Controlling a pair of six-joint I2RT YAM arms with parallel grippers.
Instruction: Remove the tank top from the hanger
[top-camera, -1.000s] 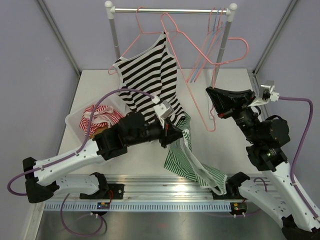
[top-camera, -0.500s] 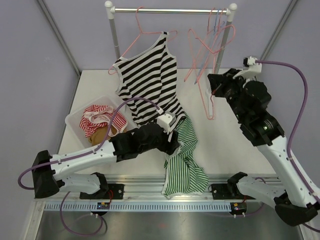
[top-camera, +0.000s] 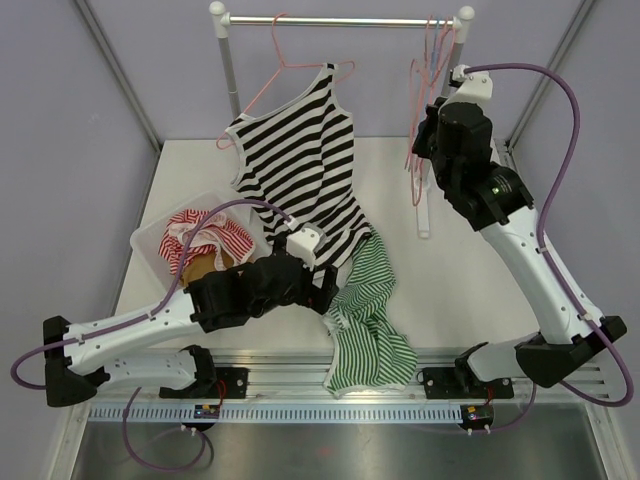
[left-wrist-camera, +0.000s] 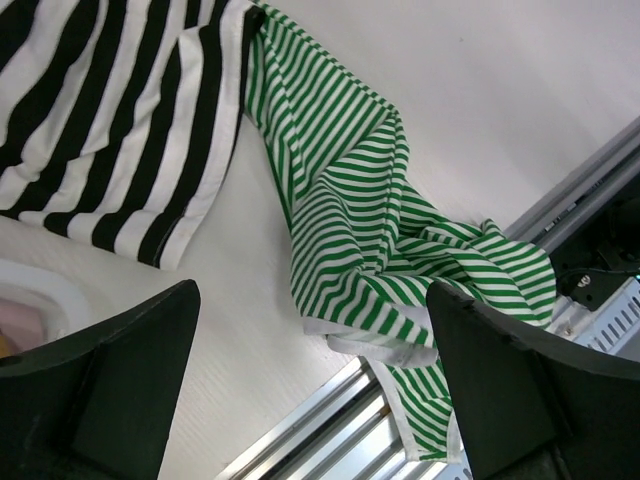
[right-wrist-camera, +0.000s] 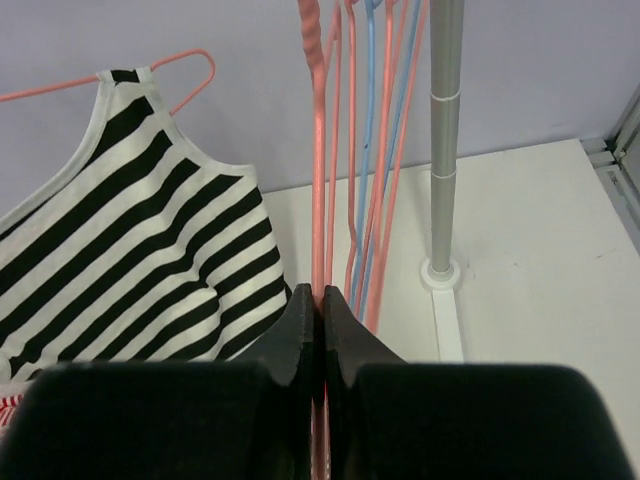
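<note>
The green-striped tank top (top-camera: 368, 322) lies crumpled at the near edge of the bench (top-camera: 470, 280), off its hanger. Its far end touches the hem of a black-striped tank top (top-camera: 300, 160) that hangs from the rail (top-camera: 340, 20). The left tool (left-wrist-camera: 310, 300) hovers over the green fabric, jaws spread wide, holding nothing. The right tool (right-wrist-camera: 321, 305), far right beside the rail post, is clamped tight on a pink hanger (right-wrist-camera: 318, 150) — bare wire. A white bin (top-camera: 148, 240) of clothes sits at the left
</note>
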